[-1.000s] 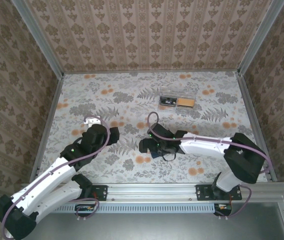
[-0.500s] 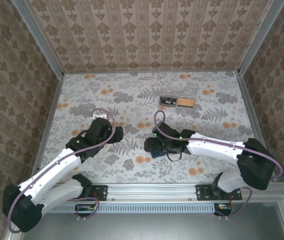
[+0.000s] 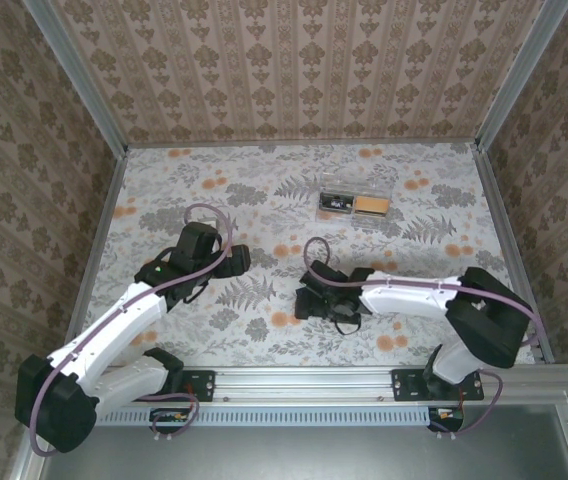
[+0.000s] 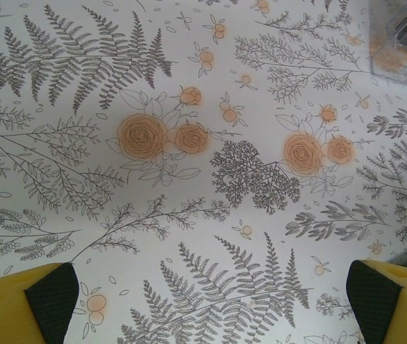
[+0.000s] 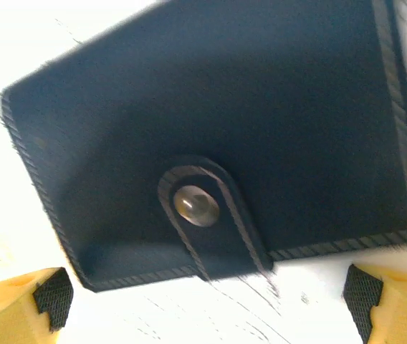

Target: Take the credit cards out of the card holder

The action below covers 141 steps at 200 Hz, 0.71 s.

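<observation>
The card holder (image 5: pixel 211 129) is a dark navy wallet lying flat on the table, shut by a tab with a metal snap (image 5: pixel 195 204). No credit cards show. My right gripper (image 5: pixel 208 295) hovers straight over it, open, one yellow finger with a black pad (image 5: pixel 53 297) at each side and nothing between them. From above, the right gripper (image 3: pixel 307 298) covers most of the holder at the table's middle front. My left gripper (image 3: pixel 229 262) sits to its left, open over bare tablecloth (image 4: pixel 211 297).
A clear plastic box (image 3: pixel 356 204) with black and tan contents stands at the back centre; its corner (image 4: pixel 404 36) shows at the upper right of the left wrist view. Floral cloth covers the table, and metal rails and patterned walls enclose it.
My left arm has swung right and forward toward the table's middle. My right gripper has shifted slightly and come down over the card holder, hiding more of it from above.
</observation>
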Motion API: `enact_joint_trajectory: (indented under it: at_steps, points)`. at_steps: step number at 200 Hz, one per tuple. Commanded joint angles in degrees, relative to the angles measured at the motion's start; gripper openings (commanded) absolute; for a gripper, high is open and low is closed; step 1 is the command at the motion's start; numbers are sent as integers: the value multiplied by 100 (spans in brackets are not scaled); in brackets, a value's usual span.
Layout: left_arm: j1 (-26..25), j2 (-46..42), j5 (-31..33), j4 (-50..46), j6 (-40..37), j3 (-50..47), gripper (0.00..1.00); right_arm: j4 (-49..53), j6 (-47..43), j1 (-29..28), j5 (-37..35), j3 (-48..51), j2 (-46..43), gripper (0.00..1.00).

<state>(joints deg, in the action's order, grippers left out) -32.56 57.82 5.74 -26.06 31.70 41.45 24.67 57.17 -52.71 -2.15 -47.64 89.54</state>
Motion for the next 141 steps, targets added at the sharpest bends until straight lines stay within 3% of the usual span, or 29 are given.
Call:
enact_joint_trajectory:
  at_steps: [1, 84, 115, 141]
  points:
    - [39, -16, -125, 40, -33, 135, 100, -300, -571, 177, 119, -659, 547, 100]
    - [39, -64, -322, 76, 79, -14, 100, 553, -1814, 651, 130, -2397, 1527, 99]
    - [39, -150, -414, 180, 199, -162, 100, 893, -1967, 701, 280, -2809, 1800, 73]
    - [39, -279, -450, 216, 222, -258, 100, 1357, -1818, 463, -500, -2826, 1595, 71]
